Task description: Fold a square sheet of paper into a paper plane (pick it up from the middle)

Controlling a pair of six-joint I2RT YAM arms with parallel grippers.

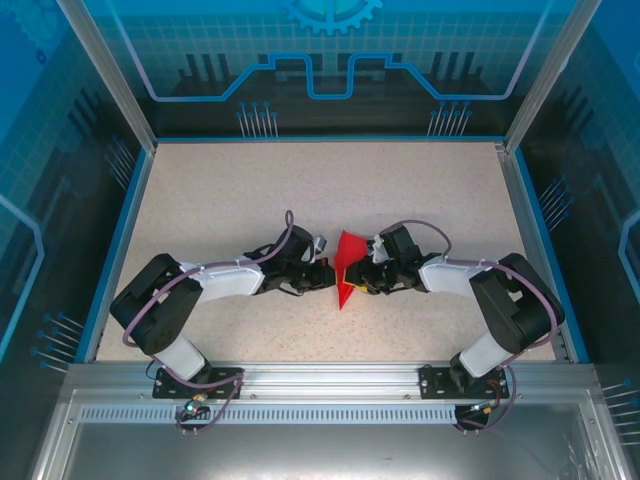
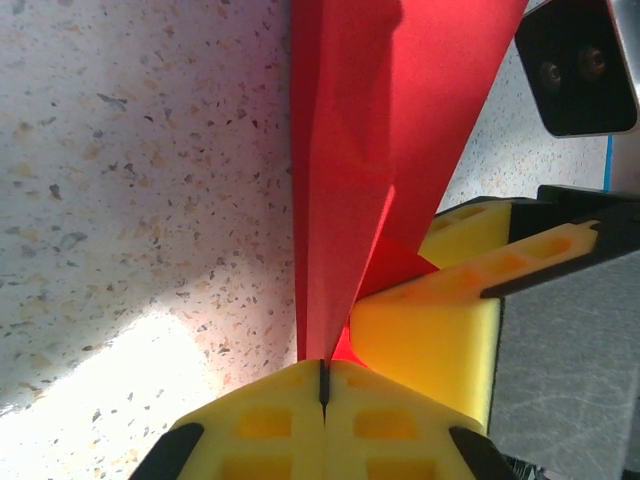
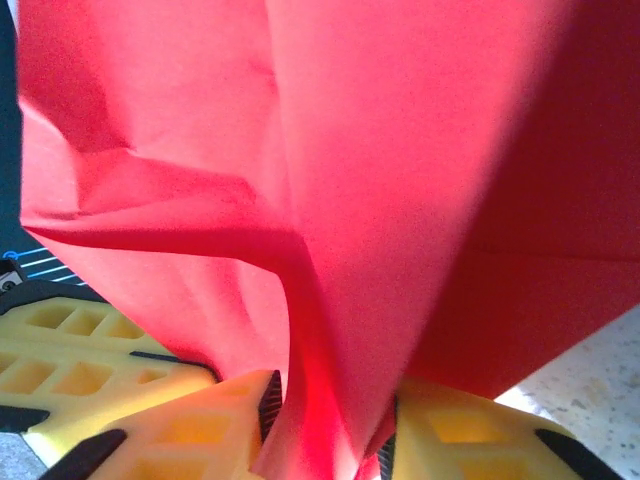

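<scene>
Left hand (image 2: 323,372): closed tight, fingers meeting, with the bottom edge of the red paper (image 2: 370,150) pinched in the seam. Right hand (image 3: 330,405): a finger on either side of the paper, with a gap between them that the paper fills (can't tell if it's clamping or just straddling). The hands meet nose to nose around the middle of the bench (image 1: 250,190), a bit nearer the near edge than the far one, with the paper standing between them.

State of the paper: not a flat square. From overhead it reads as a narrow pointed shape, tip aimed at the near edge. The left wrist view shows a long clean crease running up from the pinch, with layers stacked over each other, so my read is that the nose folds and centre fold are in. The right wrist view is messier: a buckled flap and a soft rounded bend near the fingers, not a sharp crease.

Judgement: well past halfway. Probably left to do: flatten that loose flap, set the wings, put it down. Can't tell whether the tip touches the bench.
</scene>
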